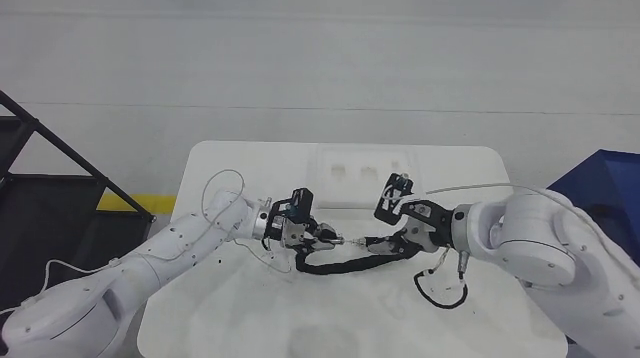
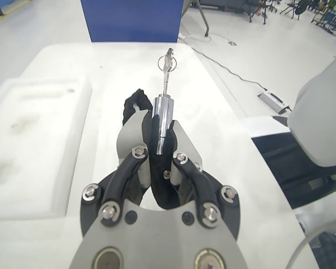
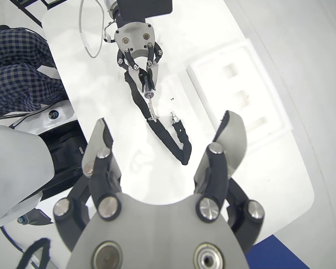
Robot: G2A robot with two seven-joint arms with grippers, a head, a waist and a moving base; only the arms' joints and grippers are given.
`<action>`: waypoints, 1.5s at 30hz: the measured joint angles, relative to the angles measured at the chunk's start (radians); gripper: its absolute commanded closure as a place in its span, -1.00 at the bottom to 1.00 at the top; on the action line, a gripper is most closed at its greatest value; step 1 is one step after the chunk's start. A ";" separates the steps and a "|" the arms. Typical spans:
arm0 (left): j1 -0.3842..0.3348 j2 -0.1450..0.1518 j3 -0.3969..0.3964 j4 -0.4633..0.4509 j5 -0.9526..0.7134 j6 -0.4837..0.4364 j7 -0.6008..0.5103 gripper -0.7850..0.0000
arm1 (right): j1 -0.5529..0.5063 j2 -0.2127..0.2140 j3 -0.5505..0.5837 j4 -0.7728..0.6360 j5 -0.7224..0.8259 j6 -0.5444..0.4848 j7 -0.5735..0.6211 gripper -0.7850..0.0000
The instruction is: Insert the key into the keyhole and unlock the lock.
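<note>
Left gripper (image 1: 320, 234), clamped tight on the chrome lock barrel (image 2: 163, 113), presents it with the key (image 2: 166, 71) seated in the keyhole, pointing toward 3 o'clock in the top view. The black cable (image 3: 168, 138) trails across the white table (image 2: 212, 130) toward the right gripper (image 3: 165, 118), which hangs wide open and empty. The cable's pin end (image 3: 174, 116) lies free of the barrel (so the lock looks released). Insertion is done, and little seems left. No lettering on lock or key is legible.

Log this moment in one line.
left gripper: shut on lock | key: in keyhole | right gripper: open, empty, above table | cable pin: free on table, apart from lock
</note>
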 measured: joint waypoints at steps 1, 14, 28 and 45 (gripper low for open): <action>0.001 -0.002 -0.005 0.010 -0.005 0.004 -0.030 1.00 | -0.008 0.001 0.002 0.000 0.000 -0.003 -0.005 -1.00; -0.003 -0.041 -0.036 0.042 -0.049 0.009 -0.270 -1.00 | -0.109 -0.004 -0.024 0.079 -0.076 -0.062 -0.220 -1.00; -0.130 -0.004 -0.123 0.041 -0.053 -0.002 -0.080 -1.00 | -0.095 -0.010 0.027 0.327 -0.108 -0.346 -0.523 -1.00; -0.444 0.045 0.098 0.100 -0.212 -0.002 0.052 -1.00 | 0.274 -0.039 -0.006 0.652 -0.004 -0.616 -0.444 -1.00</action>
